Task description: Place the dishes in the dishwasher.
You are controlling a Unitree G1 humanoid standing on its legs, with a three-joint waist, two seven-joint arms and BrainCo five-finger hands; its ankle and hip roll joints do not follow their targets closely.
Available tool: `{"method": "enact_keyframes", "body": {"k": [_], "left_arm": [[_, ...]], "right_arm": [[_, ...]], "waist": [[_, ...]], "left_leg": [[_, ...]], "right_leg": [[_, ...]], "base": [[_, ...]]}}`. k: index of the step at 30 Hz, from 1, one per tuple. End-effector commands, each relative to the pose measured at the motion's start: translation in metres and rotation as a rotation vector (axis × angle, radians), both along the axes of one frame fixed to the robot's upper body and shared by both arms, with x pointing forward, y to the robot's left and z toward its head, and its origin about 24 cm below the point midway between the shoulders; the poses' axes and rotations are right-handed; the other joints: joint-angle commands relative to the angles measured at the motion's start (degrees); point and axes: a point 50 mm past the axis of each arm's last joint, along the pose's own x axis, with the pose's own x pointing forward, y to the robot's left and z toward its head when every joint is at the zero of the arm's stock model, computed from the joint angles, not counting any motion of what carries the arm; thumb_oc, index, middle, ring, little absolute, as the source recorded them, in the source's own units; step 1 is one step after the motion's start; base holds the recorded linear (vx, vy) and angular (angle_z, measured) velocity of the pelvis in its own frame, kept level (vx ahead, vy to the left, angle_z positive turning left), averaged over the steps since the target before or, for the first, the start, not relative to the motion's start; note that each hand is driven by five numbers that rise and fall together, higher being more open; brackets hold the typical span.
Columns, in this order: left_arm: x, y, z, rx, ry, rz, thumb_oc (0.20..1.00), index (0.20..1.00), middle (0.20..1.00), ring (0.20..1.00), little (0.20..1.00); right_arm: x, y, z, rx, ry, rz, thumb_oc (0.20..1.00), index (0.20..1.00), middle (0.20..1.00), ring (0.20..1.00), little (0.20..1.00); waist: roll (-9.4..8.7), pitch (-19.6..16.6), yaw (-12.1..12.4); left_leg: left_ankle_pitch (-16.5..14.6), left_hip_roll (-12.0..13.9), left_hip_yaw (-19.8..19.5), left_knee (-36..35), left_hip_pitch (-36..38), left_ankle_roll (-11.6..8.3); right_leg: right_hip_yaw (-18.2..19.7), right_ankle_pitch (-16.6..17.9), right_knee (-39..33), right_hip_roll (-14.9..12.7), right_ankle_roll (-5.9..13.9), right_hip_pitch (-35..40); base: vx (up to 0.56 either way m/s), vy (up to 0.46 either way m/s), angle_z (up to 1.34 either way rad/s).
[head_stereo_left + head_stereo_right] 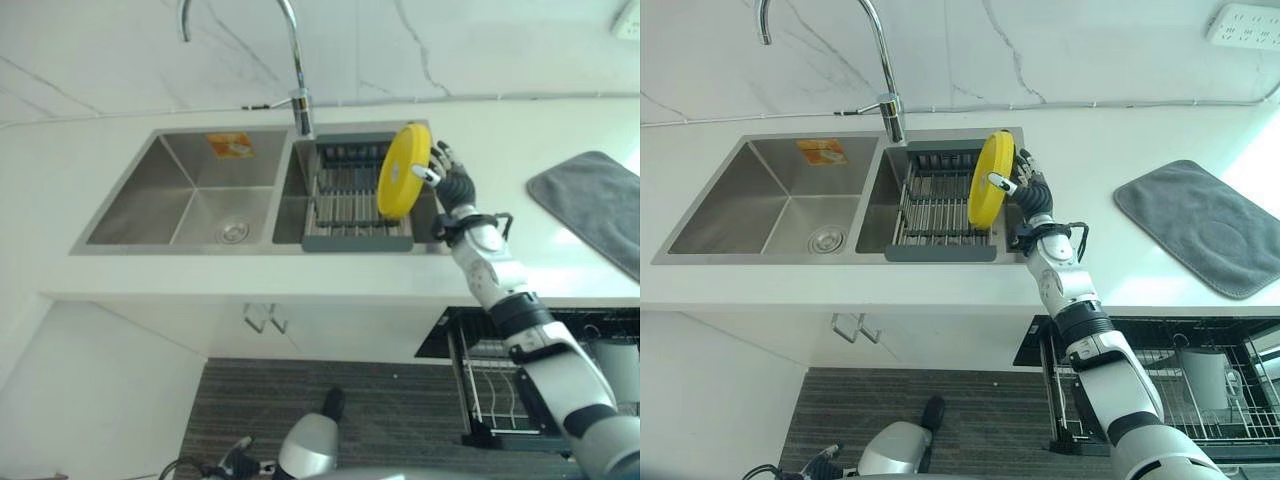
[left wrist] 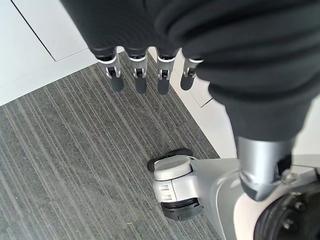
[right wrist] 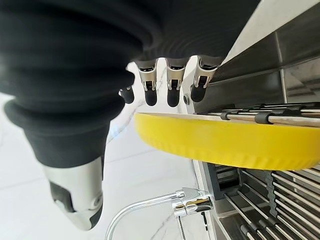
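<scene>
A yellow plate (image 1: 400, 172) stands on edge above the right end of a grey drying rack (image 1: 345, 205) set in the sink's right basin. My right hand (image 1: 455, 185) is open at the plate's right rim, with the fingers behind it and the thumb in front. In the right wrist view the plate (image 3: 225, 140) runs just under my dark fingertips (image 3: 170, 92). The open dishwasher's wire rack (image 1: 1200, 390) shows below the counter at the lower right. My left hand (image 2: 145, 70) hangs over the grey floor with straight fingers, holding nothing.
The double steel sink (image 1: 190, 190) has a tall curved faucet (image 1: 295, 60) behind it, and its left basin holds nothing. A grey mat (image 1: 595, 205) lies on the white counter to the right. A grey cup (image 1: 1205, 375) stands in the dishwasher rack.
</scene>
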Motion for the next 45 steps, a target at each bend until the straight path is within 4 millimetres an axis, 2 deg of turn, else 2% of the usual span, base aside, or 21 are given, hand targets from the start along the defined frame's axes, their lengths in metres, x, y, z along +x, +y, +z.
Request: {"method": "enact_keyframes", "body": {"k": [1,7,23,24,25,26,27,28,29,30,31,33,35,36,45], "left_arm": [[-0.004,-0.001,-0.002,0.019,0.028,-0.063,1.0,1.0,1.0,1.0,1.0],[-0.004,-0.002,-0.002,0.015,0.029,-0.071,1.0,1.0,1.0,1.0,1.0],[0.002,-0.004,0.0,0.0,0.009,-0.068,1.0,1.0,1.0,1.0,1.0],[0.003,-0.004,0.0,-0.004,0.006,-0.069,1.0,1.0,1.0,1.0,1.0],[0.002,-0.004,0.0,-0.005,0.007,-0.067,1.0,1.0,1.0,1.0,1.0],[0.003,-0.004,0.0,-0.006,0.006,-0.071,1.0,1.0,1.0,1.0,1.0],[0.002,-0.004,0.0,-0.006,0.007,-0.07,1.0,1.0,1.0,1.0,1.0],[0.002,-0.004,0.0,-0.004,0.007,-0.072,1.0,1.0,1.0,1.0,1.0],[0.002,-0.003,0.0,-0.004,0.008,-0.07,1.0,1.0,1.0,1.0,1.0],[0.003,-0.003,0.001,-0.005,0.005,-0.073,1.0,1.0,1.0,1.0,1.0],[0.003,-0.003,0.001,-0.005,0.005,-0.071,1.0,1.0,1.0,1.0,1.0],[0.004,-0.003,0.001,-0.007,0.001,-0.073,1.0,1.0,1.0,1.0,1.0],[0.006,-0.003,0.001,-0.01,-0.002,-0.07,1.0,1.0,1.0,1.0,1.0],[0.007,-0.003,0.002,-0.012,-0.006,-0.072,1.0,1.0,1.0,1.0,1.0],[0.02,-0.003,0.006,-0.025,-0.041,-0.088,1.0,1.0,1.0,1.0,1.0]], "right_arm": [[-0.004,-0.014,0.024,0.01,-0.127,-0.03,1.0,1.0,1.0,1.0,1.0],[-0.003,-0.014,0.02,0.019,-0.106,-0.027,1.0,1.0,1.0,1.0,1.0],[0.0,-0.017,0.027,0.019,-0.113,-0.033,1.0,1.0,1.0,1.0,1.0],[0.0,-0.018,0.028,0.017,-0.116,-0.035,1.0,1.0,1.0,1.0,1.0],[0.0,-0.018,0.027,0.018,-0.115,-0.032,1.0,1.0,1.0,1.0,1.0],[0.0,-0.019,0.027,0.015,-0.117,-0.032,1.0,1.0,1.0,1.0,1.0],[0.0,-0.018,0.027,0.014,-0.116,-0.03,1.0,1.0,1.0,1.0,1.0],[0.0,-0.018,0.027,0.012,-0.116,-0.03,1.0,1.0,1.0,1.0,1.0],[0.0,-0.018,0.026,0.012,-0.114,-0.028,1.0,1.0,1.0,1.0,1.0],[0.0,-0.018,0.026,0.012,-0.114,-0.029,1.0,1.0,1.0,1.0,1.0],[0.0,-0.018,0.026,0.012,-0.113,-0.028,1.0,1.0,1.0,1.0,1.0],[0.0,-0.018,0.026,0.009,-0.117,-0.028,1.0,1.0,1.0,1.0,1.0],[0.001,-0.017,0.028,0.004,-0.121,-0.025,1.0,1.0,1.0,1.0,1.0],[0.001,-0.018,0.029,0.0,-0.123,-0.027,1.0,1.0,1.0,1.0,1.0],[0.005,-0.02,0.046,-0.033,-0.158,-0.032,1.0,1.0,1.0,1.0,1.0]], "waist": [[2.39,-3.2,1.33],[2.81,-2.68,1.63],[3.88,-0.8,1.57],[4.29,-0.59,1.56],[4.01,-0.69,1.5],[4.41,-0.41,1.49],[4.13,-0.49,1.45],[4.55,-0.09,1.44],[4.26,-0.17,1.39],[4.72,0.23,1.38],[4.43,0.16,1.33],[4.82,0.49,1.3],[4.62,0.77,1.2],[4.98,1.05,1.19],[5.37,3.45,1.26]], "left_leg": [[-6.85,2.53,-0.51,-0.54,2.83,-1.42],[-6.86,2.09,-0.9,-0.14,2.6,-1.14],[-7.75,0.94,-1.94,2.86,0.88,-0.4],[-6.84,0.72,-1.83,3.41,0.01,0.11],[-7.83,0.78,-2.06,3.22,0.61,-0.28],[-7.0,0.59,-1.89,3.8,-0.1,0.23],[-7.98,0.67,-2.1,3.61,0.52,-0.18],[-7.2,0.45,-1.9,4.41,-0.3,0.3],[-8.18,0.54,-2.11,4.22,0.31,-0.1],[-7.28,0.37,-1.93,4.83,-0.49,0.42],[-8.26,0.45,-2.13,4.66,0.11,0.01],[-7.27,0.27,-2.0,5.18,-0.8,0.48],[-8.34,0.26,-2.26,5.26,-0.33,0.1],[-7.34,0.09,-2.15,5.66,-1.17,0.55],[-7.31,-0.22,-2.51,7.08,-2.91,0.76]], "right_leg": [[1.34,-3.38,6.36,-0.42,-2.59,-4.85],[1.16,-3.33,7.14,-1.13,-2.28,-5.05],[2.11,-3.33,9.74,-2.82,-1.89,-7.14],[1.43,-1.99,9.74,-3.08,-2.14,-7.73],[2.22,-3.21,9.83,-2.95,-1.85,-7.34],[1.59,-1.94,9.95,-3.27,-2.1,-7.88],[2.35,-3.16,10.08,-3.16,-1.79,-7.5],[1.77,-1.95,10.38,-3.58,-2.0,-8.03],[2.55,-3.19,10.51,-3.45,-1.69,-7.64],[2.03,-2.02,10.84,-3.8,-1.97,-8.27],[2.79,-3.25,10.96,-3.68,-1.66,-7.88],[2.14,-1.95,11.05,-3.94,-1.94,-8.49],[3.08,-3.28,11.54,-3.99,-1.61,-8.36],[2.44,-2.01,11.55,-4.21,-1.91,-8.91],[3.39,-2.22,13.16,-4.63,-1.93,-10.81]], "base": [[0.06,-0.011,0.07],[0.02,0.021,0.02],[0.0,0.01,0.01],[0.0,0.0,0.0],[-0.05,0.055,0.02],[0.1,-0.039,0.03],[-0.01,0.05,0.02],[0.12,-0.042,0.05],[0.01,0.041,0.03],[0.12,-0.048,0.04],[-0.02,0.038,-0.01],[-0.02,0.02,0.01],[0.05,-0.022,0.01],[0.04,-0.001,0.01],[-0.01,-0.001,0.0]]}}
